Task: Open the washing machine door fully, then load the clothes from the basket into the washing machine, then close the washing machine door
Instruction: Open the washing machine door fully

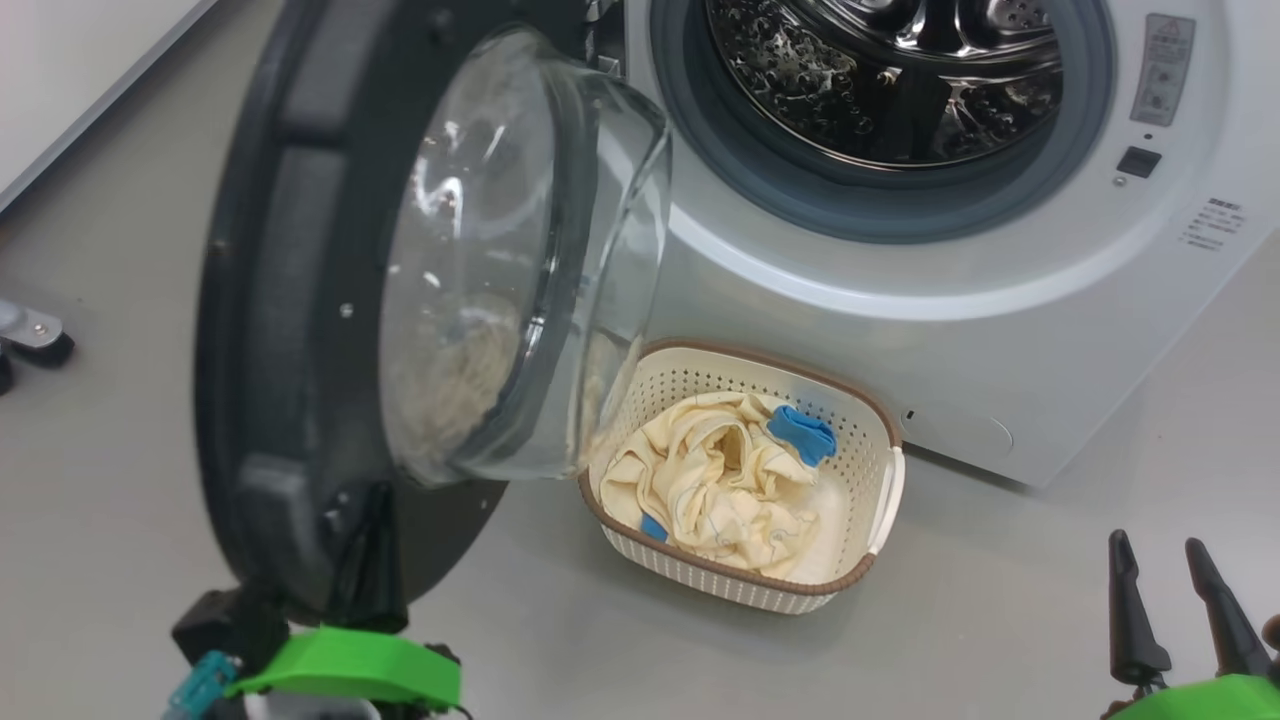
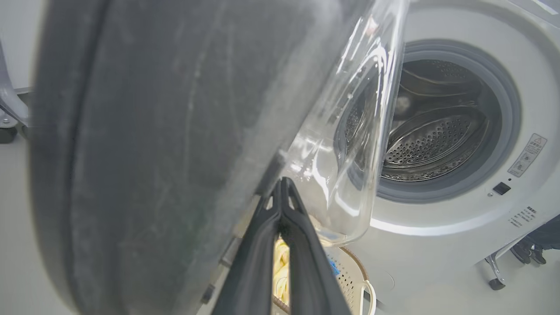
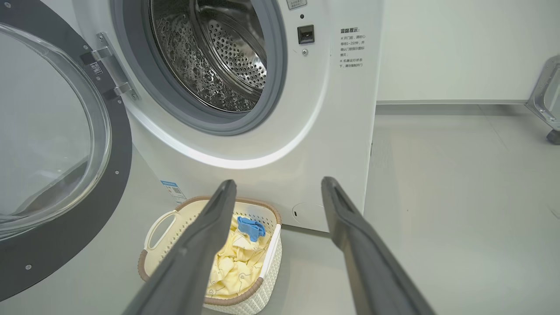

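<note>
Clearance: bare grey floor point(image 1: 1000, 620) runs to the right of the basket point(image 1: 720, 585) and along the front of the washing machine point(image 1: 900, 330). The washing machine door point(image 1: 260, 330) stands swung out on its hinge point(image 3: 109, 65) at the left of the drum point(image 1: 880, 70). Its wide black rim takes up the left side of the working area. The door's glass bowl point(image 1: 500, 260) bulges to the right, and in the head view its lower edge overhangs the left end of the basket. The drum mouth, ringed by the grey seal point(image 1: 880, 200), is open to the front.

The basket sits on the floor below the drum mouth, close to the washer's front panel. The clothes point(image 1: 710, 470) lie heaped inside it, with a blue cloth point(image 1: 800, 432) at the far right of the heap.

Left gripper point(image 2: 282, 186): fingers pressed together, holding nothing. The tips rest against the door's inner face where rim meets bowl. The basket lies below and to the right of them.

Right gripper point(image 1: 1157, 545): jaws spread wide, empty, over bare floor. It is to the right of the basket and well apart from it.
</note>
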Robot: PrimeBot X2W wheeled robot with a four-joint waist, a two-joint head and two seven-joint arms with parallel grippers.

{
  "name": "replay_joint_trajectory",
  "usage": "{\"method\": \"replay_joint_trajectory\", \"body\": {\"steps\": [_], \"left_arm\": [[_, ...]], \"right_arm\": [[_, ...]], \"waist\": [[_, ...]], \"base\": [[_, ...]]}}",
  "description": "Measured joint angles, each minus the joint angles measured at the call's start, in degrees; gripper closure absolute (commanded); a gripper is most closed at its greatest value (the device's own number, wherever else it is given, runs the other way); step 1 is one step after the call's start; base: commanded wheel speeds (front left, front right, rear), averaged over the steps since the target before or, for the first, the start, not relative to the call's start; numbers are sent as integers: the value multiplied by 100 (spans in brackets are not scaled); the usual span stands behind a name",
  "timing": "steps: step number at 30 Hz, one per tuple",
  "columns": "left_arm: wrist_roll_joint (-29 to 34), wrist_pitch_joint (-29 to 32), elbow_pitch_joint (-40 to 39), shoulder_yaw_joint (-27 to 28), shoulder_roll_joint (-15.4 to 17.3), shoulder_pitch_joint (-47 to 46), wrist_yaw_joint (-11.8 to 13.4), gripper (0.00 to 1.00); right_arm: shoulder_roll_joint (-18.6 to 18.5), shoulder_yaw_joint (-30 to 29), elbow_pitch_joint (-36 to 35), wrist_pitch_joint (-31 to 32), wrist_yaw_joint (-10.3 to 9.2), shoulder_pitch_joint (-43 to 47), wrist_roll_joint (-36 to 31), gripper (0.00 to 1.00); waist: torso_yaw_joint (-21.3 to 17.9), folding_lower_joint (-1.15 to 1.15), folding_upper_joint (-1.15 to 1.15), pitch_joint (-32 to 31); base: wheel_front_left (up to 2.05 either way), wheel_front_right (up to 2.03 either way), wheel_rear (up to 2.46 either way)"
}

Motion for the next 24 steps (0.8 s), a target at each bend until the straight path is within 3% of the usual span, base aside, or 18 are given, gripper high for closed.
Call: {"method": "replay_joint_trajectory", "body": {"steps": [10, 24], "left_arm": [[110, -172, 760, 954, -41, -565, 0, 100], [943, -191, 1397, 2764, -352, -1355, -34, 100]], "right_arm": [[-197, 24, -8, 0, 0, -88, 1, 0], [-396, 40, -52, 0, 0, -264, 44, 0]], "waist": [[-245, 0, 0, 225], [-555, 1, 0, 581]], "base": [[0, 0, 0], [0, 0, 0]]}}
